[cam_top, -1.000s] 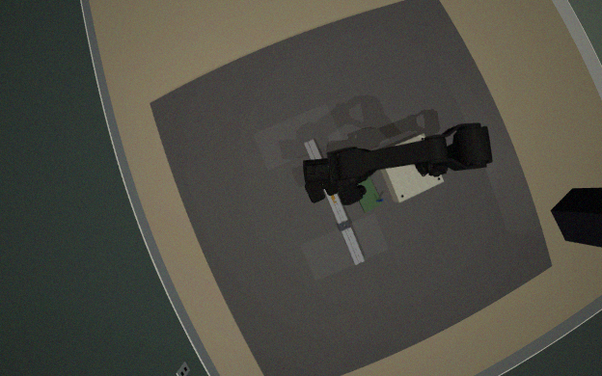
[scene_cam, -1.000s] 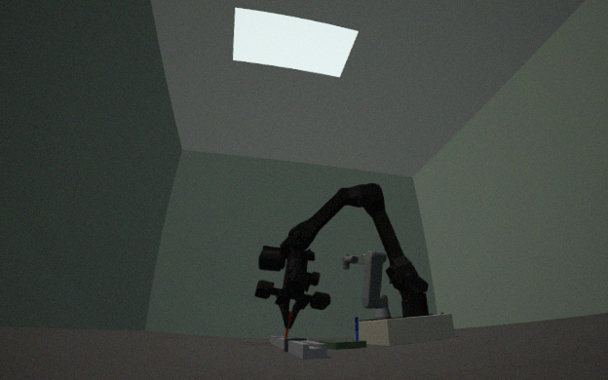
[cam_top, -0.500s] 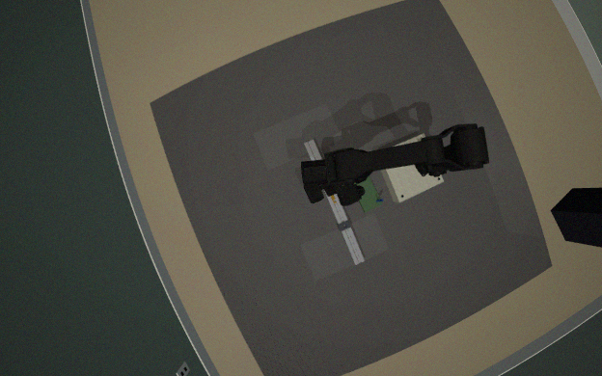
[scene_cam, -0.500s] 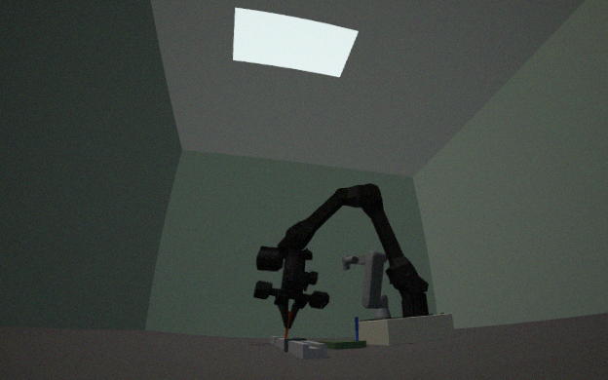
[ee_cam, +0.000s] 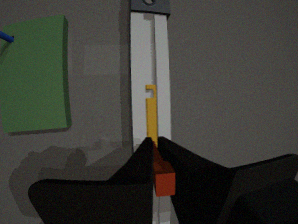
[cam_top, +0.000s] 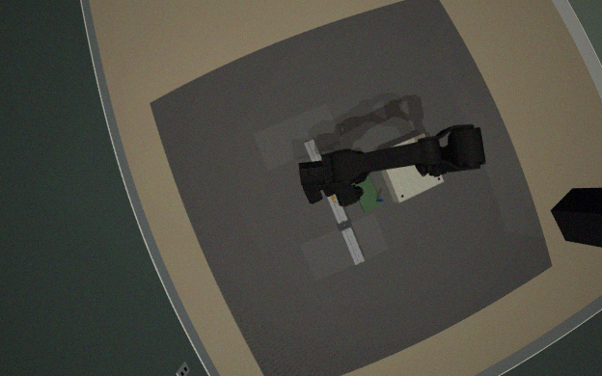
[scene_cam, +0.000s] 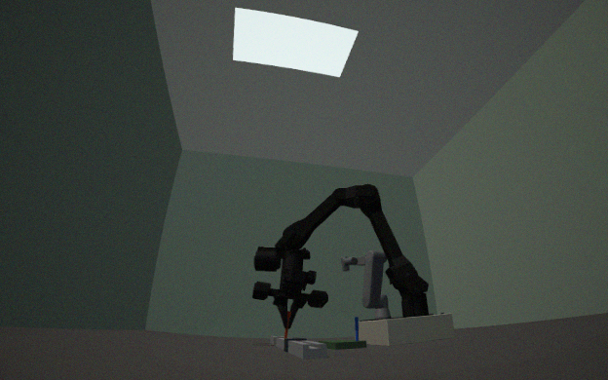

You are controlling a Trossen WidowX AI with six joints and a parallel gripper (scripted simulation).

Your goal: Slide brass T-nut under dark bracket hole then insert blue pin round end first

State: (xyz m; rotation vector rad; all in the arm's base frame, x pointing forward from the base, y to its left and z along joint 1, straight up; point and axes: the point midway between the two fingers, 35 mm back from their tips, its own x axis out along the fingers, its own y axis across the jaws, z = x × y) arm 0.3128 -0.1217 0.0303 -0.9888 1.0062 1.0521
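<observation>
Wrist view shows us the gripper [scene_cam: 287, 325] [ee_cam: 153, 143] pinching the orange handle [scene_cam: 288, 319] [ee_cam: 164, 183], brass T-nut [cam_top: 333, 199] [ee_cam: 151, 117] over the rail's slot [ee_cam: 154, 65], short of the bracket [cam_top: 343, 225] [ee_cam: 150, 6], blue pin [cam_top: 379, 201] [scene_cam: 357, 328] [ee_cam: 6, 36] upright in exterior

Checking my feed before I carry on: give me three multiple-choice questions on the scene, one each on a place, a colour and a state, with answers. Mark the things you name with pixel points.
1. Where does the blue pin stand?
A) In the rail's slot
B) At the green tray
C) On the bracket

2. What colour is the handle?
A) Orange
B) Purple
C) White

3. How is the tool?
A) Wide open
B) Shut on nothing
C) Shut on the handle

1: B, the blue pin [cam_top: 380, 201] [scene_cam: 357, 328] [ee_cam: 6, 36] rises from the green tray [cam_top: 369, 197] [scene_cam: 345, 345] [ee_cam: 37, 75].
2: A, the handle [scene_cam: 286, 333] [ee_cam: 165, 184] shows orange.
3: C, the tool [scene_cam: 288, 325] [ee_cam: 153, 143] has its fingers against the handle's sides.
</observation>
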